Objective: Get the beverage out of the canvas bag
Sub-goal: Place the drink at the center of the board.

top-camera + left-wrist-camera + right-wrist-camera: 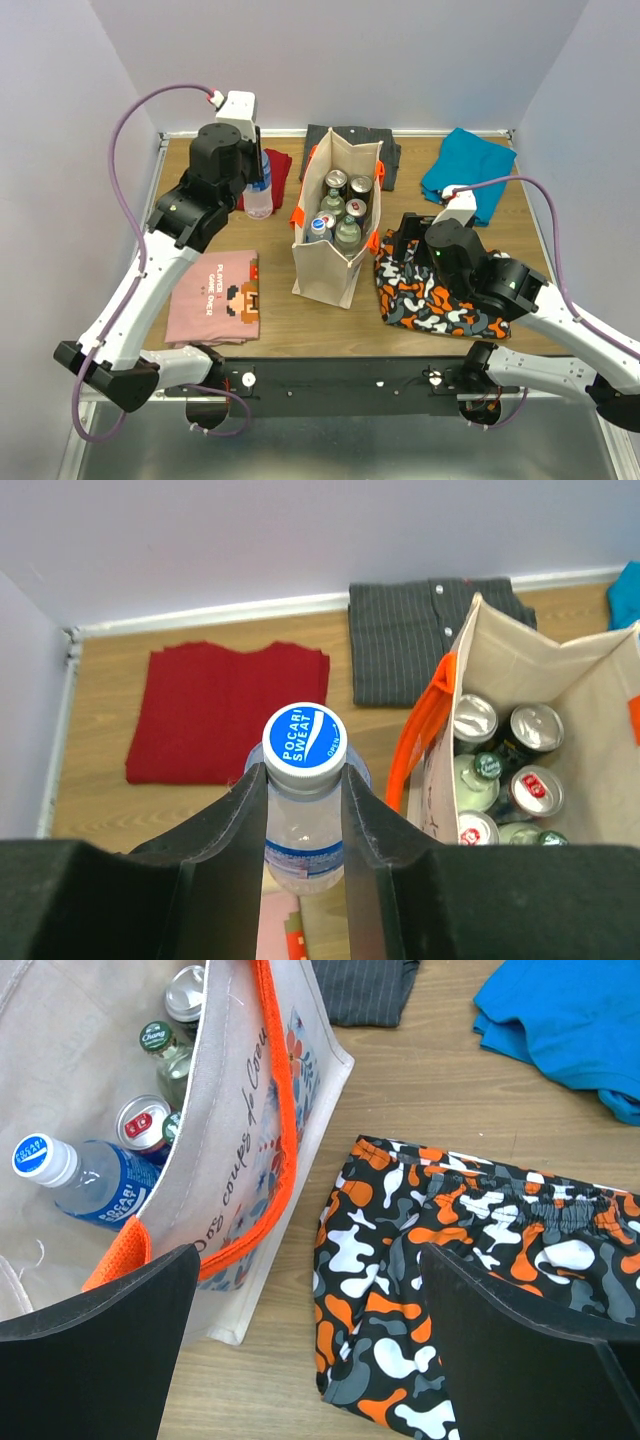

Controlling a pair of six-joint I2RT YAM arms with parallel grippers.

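The beige canvas bag (335,265) with orange rim pieces stands upright at mid table. Several cans and bottles (340,205) stand inside it, among them a blue-capped Pocari Sweat bottle (95,1180). My left gripper (305,780) is shut on the neck of another clear Pocari Sweat bottle (305,743). It holds this bottle (258,195) upright outside the bag, to the bag's left and close to the red cloth. My right gripper (310,1300) is open and empty. It hovers just right of the bag (240,1180), over the camouflage shorts.
Folded clothes lie around the bag: a red cloth (225,710) at back left, a dark striped shirt (410,640) behind it, a blue cloth (570,1020) at back right, a pink T-shirt (215,295) at front left, and camouflage shorts (450,1240) at right.
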